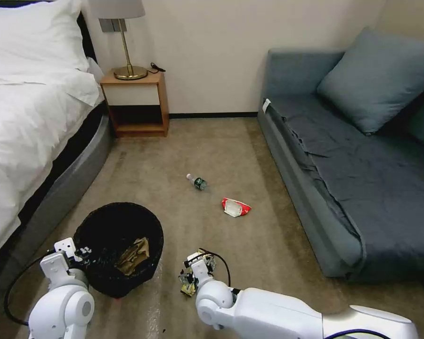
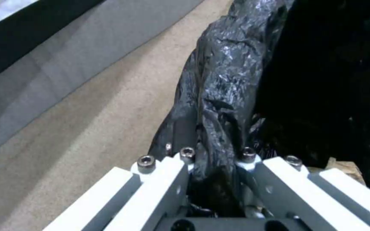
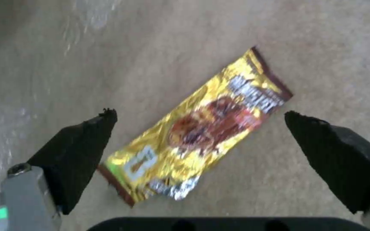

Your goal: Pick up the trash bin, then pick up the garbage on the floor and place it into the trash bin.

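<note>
Four pieces of garbage are counted, along with one trash bin (image 1: 118, 247) and two grippers. Three pieces lie on the carpeted floor (image 1: 212, 155): a small clear bottle (image 1: 197, 182) with a green label in the middle of the room, a red-and-white wrapper (image 1: 235, 207) just near and right of it, and a gold-brown snack wrapper (image 3: 198, 128) lying flat under the right gripper. The fourth piece, a crumpled brown paper bag (image 1: 134, 255), is seen inside the bin, resting on the black bag liner (image 2: 223, 83). The bin is placed at the near left, beside the bed (image 1: 28, 117); whether its base touches the floor cannot be told.

The left gripper (image 1: 82, 252) is held at the bin's left rim, and in the left wrist view its fingers (image 2: 163, 175) are clenched on a fold of the liner at the rim. The left arm is bent up from the near-left corner. The right gripper (image 3: 200, 122) is pointed down at the floor, just right of the bin, with the right arm reaching in from the near right. Its black fingers (image 3: 80, 150) are spread wide apart, one on each side of the snack wrapper, and the wrapper is not gripped.

A nightstand (image 1: 135, 101) with a lamp (image 1: 122, 35) is set against the far wall, and a blue-grey sofa (image 1: 358, 169) is set along the right.
</note>
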{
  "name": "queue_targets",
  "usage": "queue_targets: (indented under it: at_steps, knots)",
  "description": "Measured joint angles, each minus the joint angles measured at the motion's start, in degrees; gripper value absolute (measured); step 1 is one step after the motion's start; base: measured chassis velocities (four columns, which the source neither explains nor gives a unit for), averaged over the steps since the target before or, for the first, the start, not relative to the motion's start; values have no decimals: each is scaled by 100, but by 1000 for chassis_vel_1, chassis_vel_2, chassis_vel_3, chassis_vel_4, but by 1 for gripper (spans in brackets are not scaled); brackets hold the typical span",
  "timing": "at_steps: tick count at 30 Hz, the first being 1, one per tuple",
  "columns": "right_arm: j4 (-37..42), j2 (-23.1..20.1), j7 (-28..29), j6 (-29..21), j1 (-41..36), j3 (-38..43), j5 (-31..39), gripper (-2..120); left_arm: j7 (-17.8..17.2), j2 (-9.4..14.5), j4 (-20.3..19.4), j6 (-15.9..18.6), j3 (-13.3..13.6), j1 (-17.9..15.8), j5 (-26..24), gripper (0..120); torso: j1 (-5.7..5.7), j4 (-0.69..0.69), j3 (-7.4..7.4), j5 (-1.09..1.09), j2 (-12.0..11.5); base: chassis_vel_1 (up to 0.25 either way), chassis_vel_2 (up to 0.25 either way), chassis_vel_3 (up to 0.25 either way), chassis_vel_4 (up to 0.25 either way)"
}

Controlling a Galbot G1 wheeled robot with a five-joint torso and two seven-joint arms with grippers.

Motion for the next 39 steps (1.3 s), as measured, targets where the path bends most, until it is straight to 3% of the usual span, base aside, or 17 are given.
queue_targets:
  at_steps: [9,39]
  knots:
    - [-451,289,-93,-94,338,-549,262,100,8,-24,-22,-19,-18,30,-18,2,0,0,0,1,0,0,0,0,0]
    - [-1582,571,-559,11,235,-677,42,100,13,-50,1,-63,13,56,10,2,0,0,0,1,0,0,0,0,0]
